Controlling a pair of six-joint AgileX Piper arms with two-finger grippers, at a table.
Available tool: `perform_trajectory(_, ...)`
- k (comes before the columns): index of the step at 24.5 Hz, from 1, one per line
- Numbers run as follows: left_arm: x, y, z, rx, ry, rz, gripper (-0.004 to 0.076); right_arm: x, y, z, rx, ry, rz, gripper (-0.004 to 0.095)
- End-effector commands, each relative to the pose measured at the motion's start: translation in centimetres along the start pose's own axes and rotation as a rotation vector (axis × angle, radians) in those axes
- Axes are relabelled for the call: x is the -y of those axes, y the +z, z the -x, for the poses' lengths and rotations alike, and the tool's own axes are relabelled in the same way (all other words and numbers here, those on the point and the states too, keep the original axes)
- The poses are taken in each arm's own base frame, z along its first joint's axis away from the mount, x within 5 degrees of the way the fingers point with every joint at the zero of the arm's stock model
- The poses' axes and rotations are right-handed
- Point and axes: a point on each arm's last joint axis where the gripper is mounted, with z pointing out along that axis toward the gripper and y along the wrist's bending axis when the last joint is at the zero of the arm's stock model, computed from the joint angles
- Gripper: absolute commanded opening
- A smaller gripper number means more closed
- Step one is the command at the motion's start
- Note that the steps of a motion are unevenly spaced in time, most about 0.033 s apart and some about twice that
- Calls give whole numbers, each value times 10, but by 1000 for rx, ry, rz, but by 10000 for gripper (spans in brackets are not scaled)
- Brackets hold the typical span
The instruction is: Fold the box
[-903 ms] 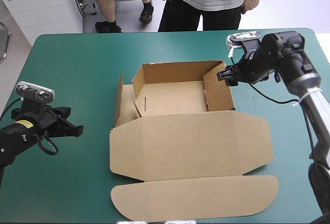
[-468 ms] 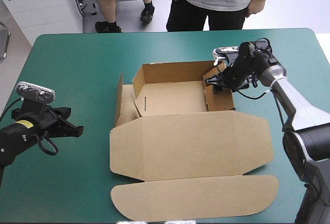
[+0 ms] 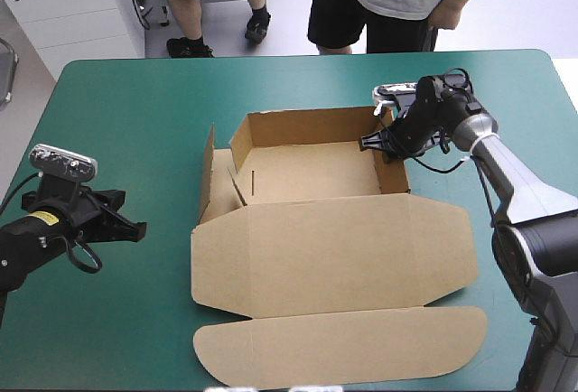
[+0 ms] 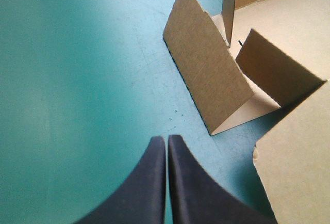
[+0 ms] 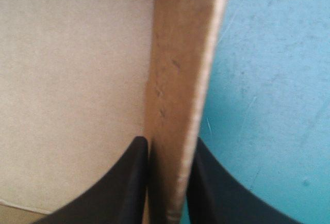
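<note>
Changed: the right wall of the tray was leaning in over the floor earlier and now it stands pretty much straight along the side. The right arm came in from farther out to the right to get there, and the left arm hasn't budged.
Right gripper: closing around that right wall near the far right corner, one black finger inside the tray and one outside, with the board between them, not yet pinched.
Left gripper: fingers pressed together into one point and holding nothing. It's over the teal-green cover near the table's left edge, well apart from the box and pointing toward it.
Box: brown, sitting mid-table, an open tray on the far half with its far wall up.
Left flap: tilted outward from the tray's left side, not tucked. A smaller inner flap leans just beside it.
Lid: lying flat on the cover toward the near edge.
Tuck flap: the long rounded strip on the lid's near side, also flat.
</note>
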Motion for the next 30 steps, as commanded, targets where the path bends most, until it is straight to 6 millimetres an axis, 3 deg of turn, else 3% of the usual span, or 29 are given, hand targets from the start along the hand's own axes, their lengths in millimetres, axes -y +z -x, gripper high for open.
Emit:
perform_trajectory(1, 1, -6, 11, 81, -18, 2, -8, -3, -28, 5, 83, -10, 14, 3)
perform_trajectory(6, 1, -6, 12, 86, -18, 5, -8, -3, -29, 5, 86, -12, 11, -20)
perform_trajectory(9, 0, -6, 12, 92, -18, 8, -8, 0, -42, 5, 89, -14, 8, -20)
perform_trajectory(16, -1, -6, 14, 111, -35, 19, -8, 34, -122, -16, 134, -57, -17, -20)
perform_trajectory(24, -1, -5, 14, 108, -35, 19, -8, 58, -219, -52, 414, -22, 52, -20)
perform_trajectory(30, -7, 14, 15, 61, -52, 13, -1, 58, -253, -73, 506, -26, 8, -20)
